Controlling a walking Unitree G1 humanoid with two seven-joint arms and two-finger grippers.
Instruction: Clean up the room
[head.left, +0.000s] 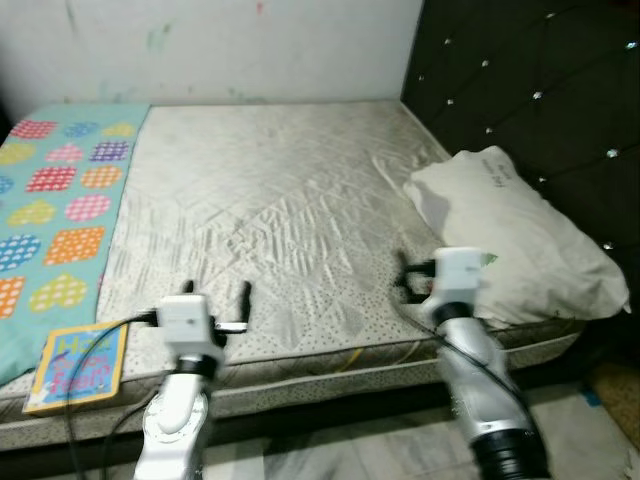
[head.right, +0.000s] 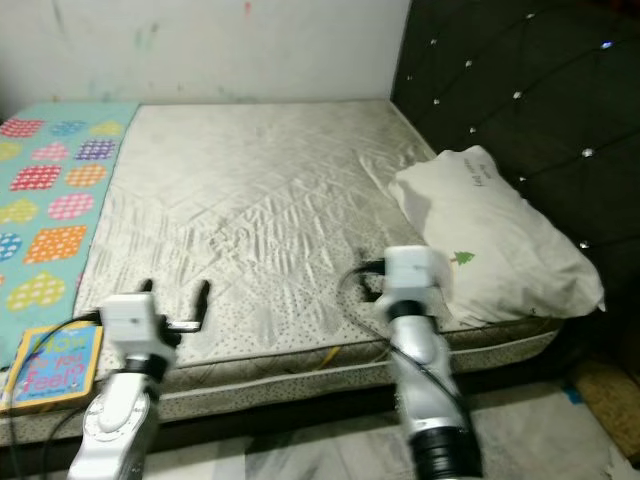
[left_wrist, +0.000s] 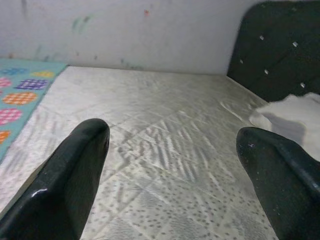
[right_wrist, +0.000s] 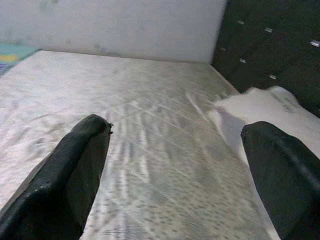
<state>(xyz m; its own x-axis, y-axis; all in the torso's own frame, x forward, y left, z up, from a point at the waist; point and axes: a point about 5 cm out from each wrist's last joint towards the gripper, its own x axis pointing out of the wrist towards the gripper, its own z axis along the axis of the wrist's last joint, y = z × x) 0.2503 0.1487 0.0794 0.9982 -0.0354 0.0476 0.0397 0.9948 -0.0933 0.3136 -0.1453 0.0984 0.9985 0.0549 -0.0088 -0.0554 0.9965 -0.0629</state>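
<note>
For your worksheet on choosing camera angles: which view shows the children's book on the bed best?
The left eye view: the children's book lies whole at the mattress's near edge, beside the left gripper. The right eye view crops its corner at the frame's edge.

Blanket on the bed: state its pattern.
Teal blanket with multicoloured gingham blobs; clearest in the left eye view.

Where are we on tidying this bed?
Done: most of the mattress lies bare. In hand: nothing; the left tool and right tool hover open over the near edge. Left: the book on the near corner, the pillow askew by the headboard, and the patterned blanket.
</note>
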